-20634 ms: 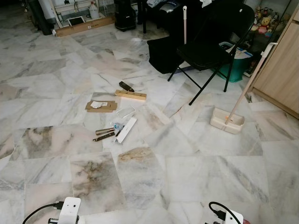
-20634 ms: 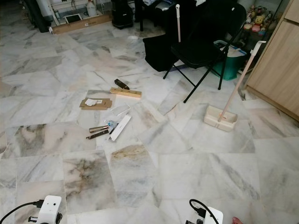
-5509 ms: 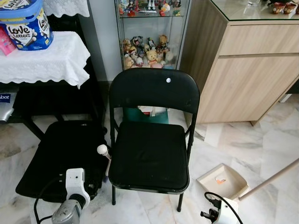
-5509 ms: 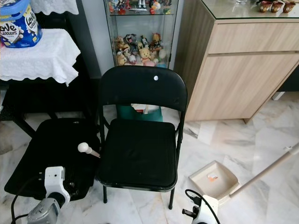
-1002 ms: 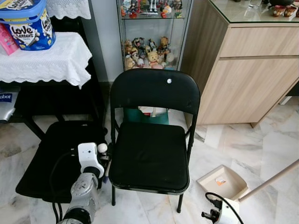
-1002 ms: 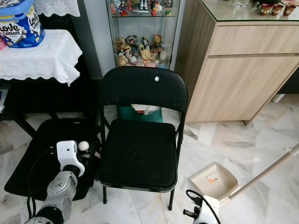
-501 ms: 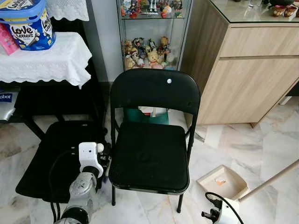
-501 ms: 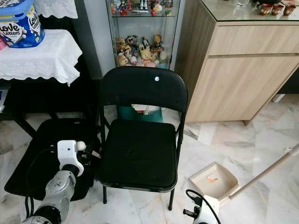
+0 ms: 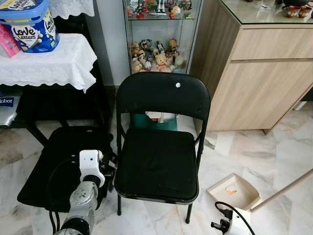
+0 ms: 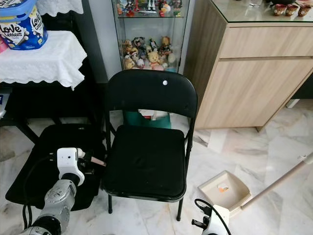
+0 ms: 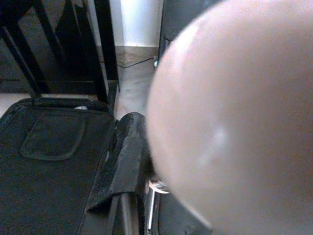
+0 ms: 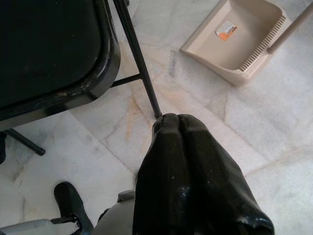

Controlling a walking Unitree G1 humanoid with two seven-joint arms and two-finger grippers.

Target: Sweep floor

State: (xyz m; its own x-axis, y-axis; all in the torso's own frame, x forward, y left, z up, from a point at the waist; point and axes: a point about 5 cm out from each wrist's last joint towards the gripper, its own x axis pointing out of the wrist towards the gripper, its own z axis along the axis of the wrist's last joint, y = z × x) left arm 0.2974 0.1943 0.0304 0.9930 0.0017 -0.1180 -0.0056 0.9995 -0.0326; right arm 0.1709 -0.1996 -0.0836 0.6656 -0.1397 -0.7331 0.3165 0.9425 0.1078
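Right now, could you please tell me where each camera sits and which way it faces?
Left eye view: head, forward and down at the black chair; left arm lower left.
Right eye view: same head, same chair, plus dustpan.
Left wrist view: left wrist, facing a blurred pale knob beside the black bag.
Right wrist view: along the shut right pincer, floorward; shares chair and dustpan with the eyes.

Black folding chair [image 9: 161, 142] at centre, black bag [image 9: 58, 161] on floor at nine o'clock, glass cabinet of figurines [image 9: 156, 49] at twelve, wooden cupboard [image 9: 259, 73] at two, white-clothed table [image 9: 44, 61] at ten.
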